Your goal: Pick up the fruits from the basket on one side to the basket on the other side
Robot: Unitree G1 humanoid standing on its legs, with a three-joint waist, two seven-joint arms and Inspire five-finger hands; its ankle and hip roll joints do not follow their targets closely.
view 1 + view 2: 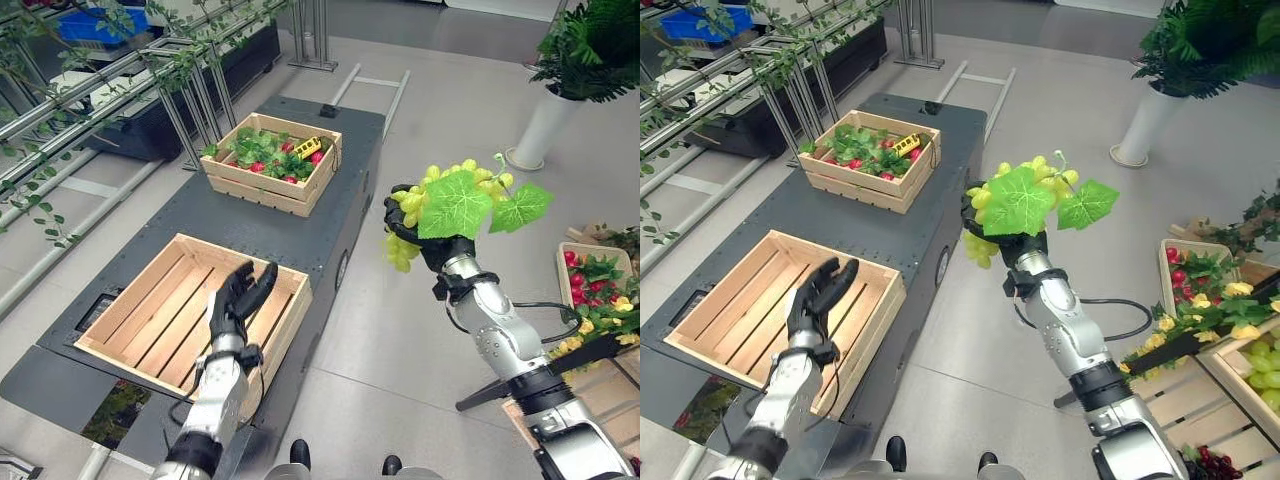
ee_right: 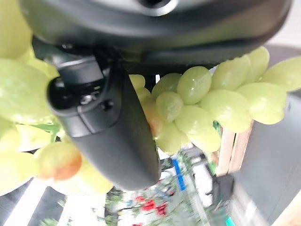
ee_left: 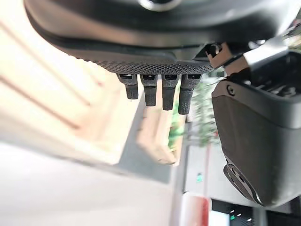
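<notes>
My right hand point(image 1: 432, 243) is shut on a bunch of green grapes point(image 1: 455, 195) with big green leaves, held in the air over the floor just right of the dark cart point(image 1: 300, 235). In the right wrist view the grapes point(image 2: 207, 106) press against the thumb point(image 2: 113, 136). An empty wooden crate point(image 1: 190, 305) lies on the near end of the cart. My left hand point(image 1: 238, 298) hovers open over its right part, fingers point(image 3: 162, 94) straight. A second crate point(image 1: 272, 162) at the far end holds leafy fruit.
Crates of fruit point(image 1: 1205, 300) stand at the right. A white planter point(image 1: 540, 125) with a plant stands beyond them. Metal racks with vines point(image 1: 110, 90) run along the left side.
</notes>
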